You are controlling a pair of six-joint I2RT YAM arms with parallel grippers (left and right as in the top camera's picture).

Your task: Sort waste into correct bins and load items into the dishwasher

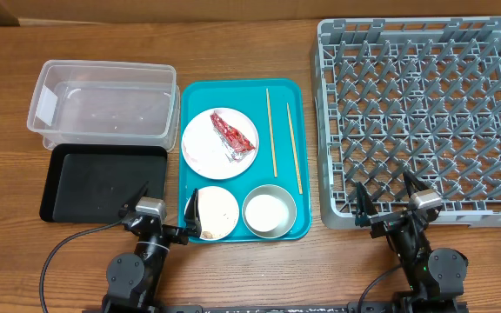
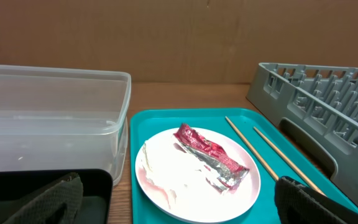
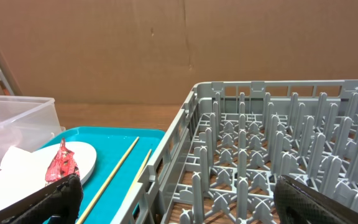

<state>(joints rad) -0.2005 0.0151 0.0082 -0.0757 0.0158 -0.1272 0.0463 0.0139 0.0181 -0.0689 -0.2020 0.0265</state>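
Observation:
A red-and-silver foil wrapper (image 1: 233, 137) lies on a round white plate (image 1: 205, 149) on a teal tray. It also shows in the left wrist view (image 2: 211, 155). Two wooden chopsticks (image 1: 270, 130) lie to the right of the plate. Two small bowls (image 1: 269, 211) stand at the tray's front; the left one (image 1: 213, 213) is white, with brown food stains. The clear tub (image 1: 103, 100) and the black tray (image 1: 103, 183) stand at the left. The grey dish rack (image 1: 424, 122) stands at the right. My left gripper (image 1: 165, 205) (image 2: 182, 205) is open and empty. My right gripper (image 1: 388, 196) (image 3: 188, 199) is open and empty at the rack's front edge.
The teal tray (image 1: 281, 100) lies between the bins and the rack. A cardboard wall stands behind the table. Pale smears show on the plate; I cannot make out loose rice grains.

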